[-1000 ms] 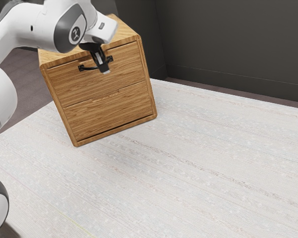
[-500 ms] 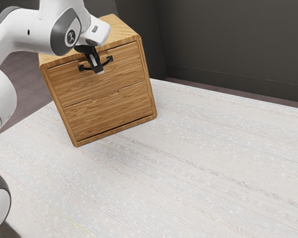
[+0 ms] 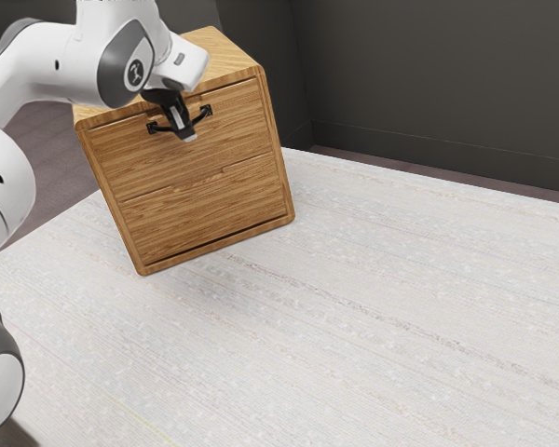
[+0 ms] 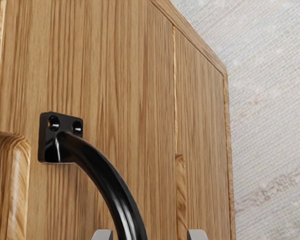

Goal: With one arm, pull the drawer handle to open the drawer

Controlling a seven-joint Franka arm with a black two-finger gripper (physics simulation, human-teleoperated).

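Claw reached handle — drawer edge flush.

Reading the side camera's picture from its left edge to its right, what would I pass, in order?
White robot arm → light wooden two-drawer cabinet → bare pale wood-grain tabletop. I leave out the black gripper and the drawer handle, since they sit over the cabinet's front.

The white arm reaches in from the exterior view's upper left, with its wrist bent over at the end. The black pincer points downward, and its two pale fingertips stand apart.
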